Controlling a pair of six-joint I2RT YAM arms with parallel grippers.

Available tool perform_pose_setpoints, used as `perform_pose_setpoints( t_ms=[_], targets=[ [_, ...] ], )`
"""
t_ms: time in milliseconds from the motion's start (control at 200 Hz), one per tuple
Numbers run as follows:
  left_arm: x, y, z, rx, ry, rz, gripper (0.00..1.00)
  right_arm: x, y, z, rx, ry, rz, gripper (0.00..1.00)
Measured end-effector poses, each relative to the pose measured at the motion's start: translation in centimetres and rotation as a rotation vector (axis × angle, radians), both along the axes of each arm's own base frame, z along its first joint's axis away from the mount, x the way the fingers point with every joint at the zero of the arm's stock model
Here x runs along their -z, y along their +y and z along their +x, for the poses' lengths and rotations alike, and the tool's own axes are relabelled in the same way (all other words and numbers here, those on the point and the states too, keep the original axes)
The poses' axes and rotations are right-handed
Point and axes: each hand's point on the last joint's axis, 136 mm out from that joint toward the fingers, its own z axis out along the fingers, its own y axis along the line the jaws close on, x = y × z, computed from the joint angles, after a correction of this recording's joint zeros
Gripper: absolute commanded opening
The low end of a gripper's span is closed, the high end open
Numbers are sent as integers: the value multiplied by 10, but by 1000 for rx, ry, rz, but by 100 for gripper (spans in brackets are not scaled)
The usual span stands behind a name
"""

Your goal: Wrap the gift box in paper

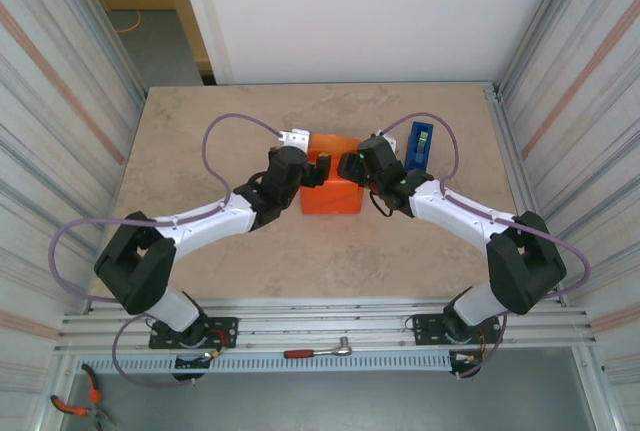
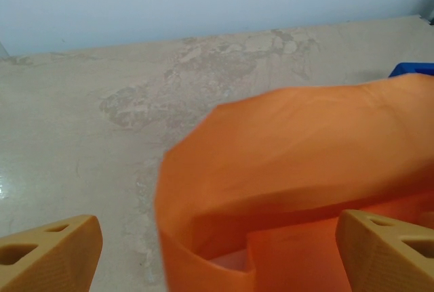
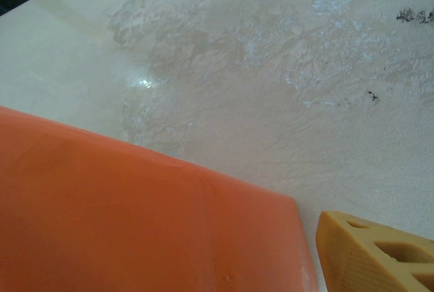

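The paper [image 1: 331,189] is located at the middle of the desk [image 1: 200,131], where it is formed into a low orange block between the two tools. The gift box is concealed by the paper; in the left wrist view only a pale sliver [image 2: 229,262] is exposed inside the fold, and it cannot be identified with certainty. The left tool [image 1: 315,169] is positioned at the block's far left edge. Its fingertips [image 2: 49,251] are spread wide, and a raised, curled flap of the paper is seen between them; the left fingertip is clear of the paper, the right one is at its edge, and nothing is gripped. The right tool [image 1: 350,166] is positioned at the block's far right edge. In the right wrist view a single fingertip [image 3: 371,253] is seen just beside a smooth orange face of the paper. The opposite finger is out of frame, but this tool is wide open and nothing is gripped. A blue tape dispenser [image 1: 420,144] is placed upright on the desk to the right of the right tool, apart from the paper.
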Motion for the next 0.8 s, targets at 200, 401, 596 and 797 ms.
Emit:
perform_pose_setpoints(
  t_ms=[200,401,596,797],
  targets=[
    [14,-6,-1,9,23,23,90,0,0,0,0,1,0,76],
    [22,-7,3,-18,26,46,89,-2,1,-1,-10,12,-5,76],
    [21,-7,4,-48,20,68,89,-4,0,-4,-37,59,13,78],
    [21,-5,6,-72,18,74,89,-15,-10,-15,-58,97,46,78]
  ],
)
